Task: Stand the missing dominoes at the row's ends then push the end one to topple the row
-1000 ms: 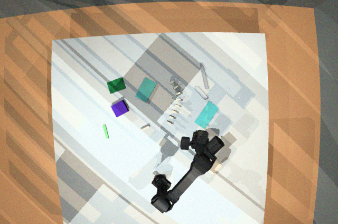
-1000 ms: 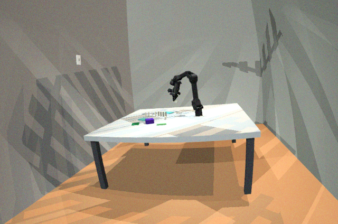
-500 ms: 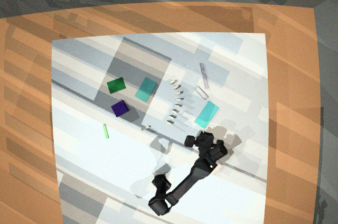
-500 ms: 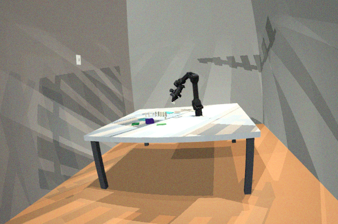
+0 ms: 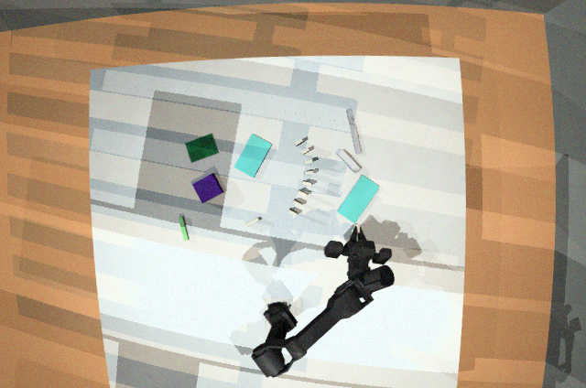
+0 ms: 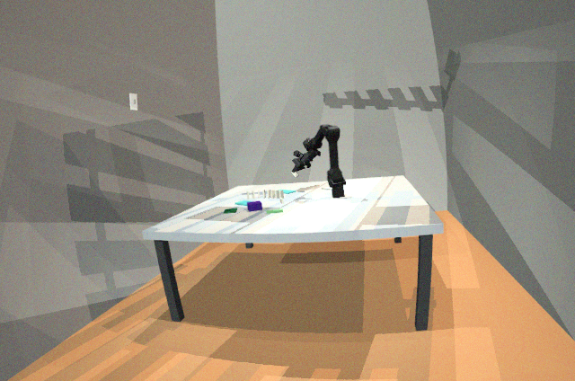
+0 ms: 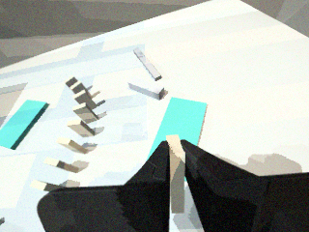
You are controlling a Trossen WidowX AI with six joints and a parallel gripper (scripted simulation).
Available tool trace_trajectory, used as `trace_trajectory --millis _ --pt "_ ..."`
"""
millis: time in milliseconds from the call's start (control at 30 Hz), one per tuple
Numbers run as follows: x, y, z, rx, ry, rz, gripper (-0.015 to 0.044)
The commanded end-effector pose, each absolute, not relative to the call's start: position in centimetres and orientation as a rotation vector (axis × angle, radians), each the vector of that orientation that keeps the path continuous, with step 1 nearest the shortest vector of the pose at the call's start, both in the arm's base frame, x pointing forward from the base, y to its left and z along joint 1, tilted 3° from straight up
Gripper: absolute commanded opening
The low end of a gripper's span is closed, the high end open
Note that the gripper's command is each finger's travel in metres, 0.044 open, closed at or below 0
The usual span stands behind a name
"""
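Note:
My gripper (image 5: 357, 228) (image 6: 294, 172) (image 7: 173, 145) is shut on a cream domino (image 7: 177, 184) and holds it well above the table, near the front end of the right-hand cyan block in the overhead view. A curved row of several cream dominoes (image 5: 309, 181) (image 6: 274, 193) (image 7: 81, 128) stands on the table, to the left of the gripper and farther out. Another cream domino (image 5: 253, 221) is apart from the row, at its near left in the overhead view; whether it stands is hard to tell.
A cyan block (image 5: 358, 199) (image 7: 182, 118) is right of the row, another cyan block (image 5: 254, 155) (image 7: 23, 124) left. Two grey-white bars (image 5: 353, 131) (image 5: 349, 160) lie beyond. A green block (image 5: 201, 147), a purple block (image 5: 208, 188) and a light green bar (image 5: 184, 227) are farther left.

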State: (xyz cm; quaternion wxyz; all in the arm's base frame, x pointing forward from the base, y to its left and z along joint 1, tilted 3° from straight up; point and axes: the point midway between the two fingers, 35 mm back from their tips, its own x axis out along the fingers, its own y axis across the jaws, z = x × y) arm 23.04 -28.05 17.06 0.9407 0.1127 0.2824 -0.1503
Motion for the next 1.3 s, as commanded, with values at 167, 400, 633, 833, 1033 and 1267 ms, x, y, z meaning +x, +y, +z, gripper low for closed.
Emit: trace_trajectory --millis 167,400,633,833,1033,1267 --pt "22.2 -27.7 17.1 0.215 0.424 -0.294 0.0026" --pt "21.4 -27.1 17.2 0.191 0.32 -0.272 0.0026" --pt "20.4 -26.1 17.4 0.151 0.224 -0.241 0.0026" --pt "19.3 -24.9 17.5 0.11 0.158 -0.214 0.0026" --pt "18.3 -23.5 17.5 0.065 0.102 -0.181 0.0026" --pt "17.3 -21.4 17.3 0.009 0.051 -0.132 0.0026"
